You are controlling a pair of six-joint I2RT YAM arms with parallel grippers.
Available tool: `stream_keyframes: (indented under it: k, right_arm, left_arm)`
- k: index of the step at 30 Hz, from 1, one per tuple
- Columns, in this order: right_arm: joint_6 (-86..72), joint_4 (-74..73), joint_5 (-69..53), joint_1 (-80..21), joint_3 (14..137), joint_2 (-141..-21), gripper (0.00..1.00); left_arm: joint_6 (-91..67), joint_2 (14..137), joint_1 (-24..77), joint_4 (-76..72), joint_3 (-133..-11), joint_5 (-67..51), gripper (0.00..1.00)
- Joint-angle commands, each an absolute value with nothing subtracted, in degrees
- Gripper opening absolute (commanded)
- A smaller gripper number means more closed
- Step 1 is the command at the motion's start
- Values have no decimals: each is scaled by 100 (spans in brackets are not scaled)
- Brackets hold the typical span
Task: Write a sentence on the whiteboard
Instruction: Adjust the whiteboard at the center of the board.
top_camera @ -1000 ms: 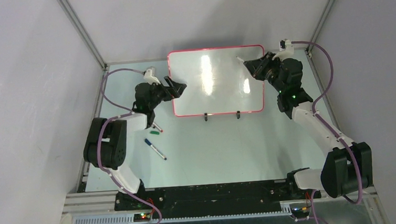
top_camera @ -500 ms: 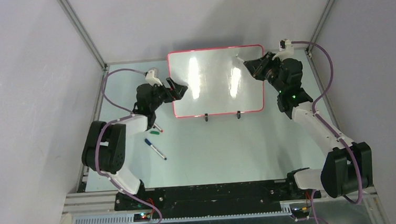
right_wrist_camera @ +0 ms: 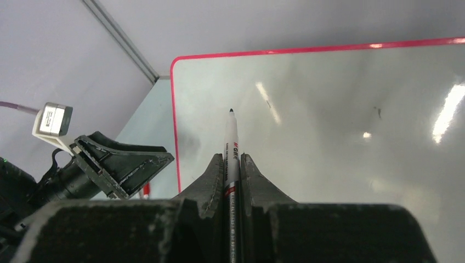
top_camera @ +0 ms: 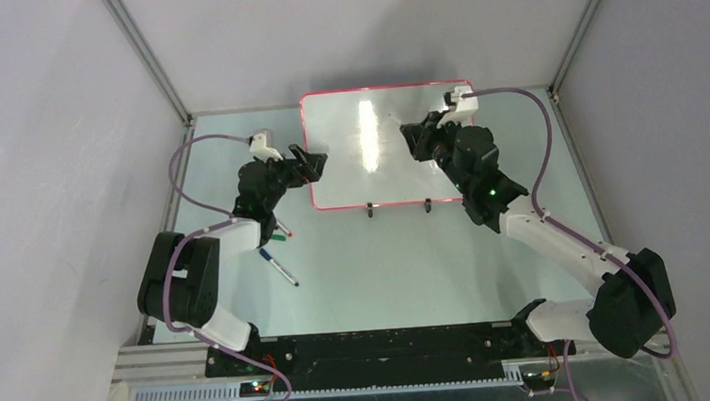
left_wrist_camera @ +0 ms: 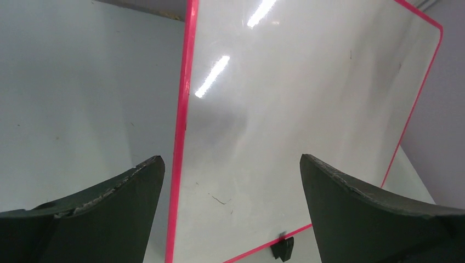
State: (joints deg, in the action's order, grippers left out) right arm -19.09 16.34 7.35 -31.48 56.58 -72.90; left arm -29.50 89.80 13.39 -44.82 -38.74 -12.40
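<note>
The whiteboard (top_camera: 350,177) stands at the back centre, glossy white with a red-pink rim. No green letters of the sentence show on it, only faint smudges. My left gripper (top_camera: 309,162) is open, its jaws wide on either side of the board's left rim (left_wrist_camera: 184,120); in the left wrist view the gripper (left_wrist_camera: 231,159) touches nothing. My right gripper (top_camera: 413,141) is over the board's right half. In the right wrist view it (right_wrist_camera: 232,157) is shut on a white marker (right_wrist_camera: 231,137) whose dark tip points at the board (right_wrist_camera: 329,109), a little short of it.
A blue marker (top_camera: 278,267) and a loose green cap (top_camera: 280,232) lie on the table left of the board, by the left arm. Two small black feet (top_camera: 370,210) stick out under the board's front edge. Grey walls close in the back and sides.
My right gripper has moved left with the marker, from the board's right edge to over its right half. My left gripper has shifted slightly left, still at the board's left rim.
</note>
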Motion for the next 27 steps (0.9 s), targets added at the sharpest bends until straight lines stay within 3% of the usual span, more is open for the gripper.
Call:
stream_keyframes:
  k: [1,27]
  right_arm:
    - [-1253,2282,1571,-3361,5728,-7278,0]
    - [-1832,1600,1096,-3134,6277,-7706,0]
  left_arm:
    - [-2876,8758,1328,-4831,-3839,-875,99]
    - [-3498,8675,811,-5950,-3310,-1113,99]
